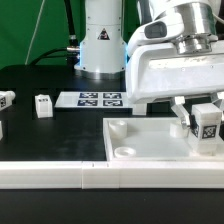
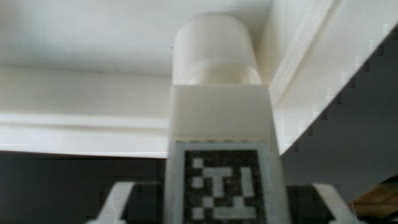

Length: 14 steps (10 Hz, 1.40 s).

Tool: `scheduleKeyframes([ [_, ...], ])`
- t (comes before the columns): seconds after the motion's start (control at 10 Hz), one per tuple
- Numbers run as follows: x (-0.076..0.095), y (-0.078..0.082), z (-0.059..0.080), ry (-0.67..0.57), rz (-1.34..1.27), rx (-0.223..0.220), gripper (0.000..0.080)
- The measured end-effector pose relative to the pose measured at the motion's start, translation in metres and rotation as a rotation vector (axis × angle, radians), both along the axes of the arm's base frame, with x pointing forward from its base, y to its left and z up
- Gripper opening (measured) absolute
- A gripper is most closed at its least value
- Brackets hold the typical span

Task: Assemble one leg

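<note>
Over the tray [image 1: 150, 140], toward the exterior view's right, we found the claw [image 1: 200, 114] clenched on the leg [image 1: 207, 124], held clear of the tabletop [image 1: 55, 78]. Its rounded end faced the tray. We judged the pick-up done and the release outstanding: the leg already stood in the corner. A spare leg [image 1: 42, 105] lay beyond the tray, untouched.

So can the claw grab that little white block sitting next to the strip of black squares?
Probably not yet. The claw is shut on another block over the tray. The way to the loose block looks free.
</note>
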<state>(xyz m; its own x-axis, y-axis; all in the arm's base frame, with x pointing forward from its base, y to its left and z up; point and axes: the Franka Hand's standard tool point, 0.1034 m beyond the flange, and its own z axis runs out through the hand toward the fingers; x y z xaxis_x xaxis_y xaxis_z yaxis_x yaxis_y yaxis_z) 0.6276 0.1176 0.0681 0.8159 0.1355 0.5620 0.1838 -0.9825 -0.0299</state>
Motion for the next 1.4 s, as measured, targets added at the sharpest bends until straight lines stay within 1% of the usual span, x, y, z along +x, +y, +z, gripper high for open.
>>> scheduleKeyframes([
  [0.2,0.0,0.0,0.0,0.0,0.0,0.0,0.0291],
  [0.3,0.0,0.0,0.0,0.0,0.0,0.0,0.0466],
  [0.4,0.0,0.0,0.0,0.0,0.0,0.0,0.0591],
  [0.5,0.0,0.0,0.0,0.0,0.0,0.0,0.0591],
  [0.6,0.0,0.0,0.0,0.0,-0.001,0.0,0.0637],
  [1.0,0.0,-0.001,0.001,0.002,-0.001,0.0,0.0648],
  [1.2,0.0,-0.004,0.019,0.001,0.0,-0.003,0.0648],
  [1.3,0.0,-0.004,0.021,0.004,0.001,-0.002,0.0648],
  [1.4,-0.001,-0.004,0.017,0.015,0.003,-0.002,0.0648],
])
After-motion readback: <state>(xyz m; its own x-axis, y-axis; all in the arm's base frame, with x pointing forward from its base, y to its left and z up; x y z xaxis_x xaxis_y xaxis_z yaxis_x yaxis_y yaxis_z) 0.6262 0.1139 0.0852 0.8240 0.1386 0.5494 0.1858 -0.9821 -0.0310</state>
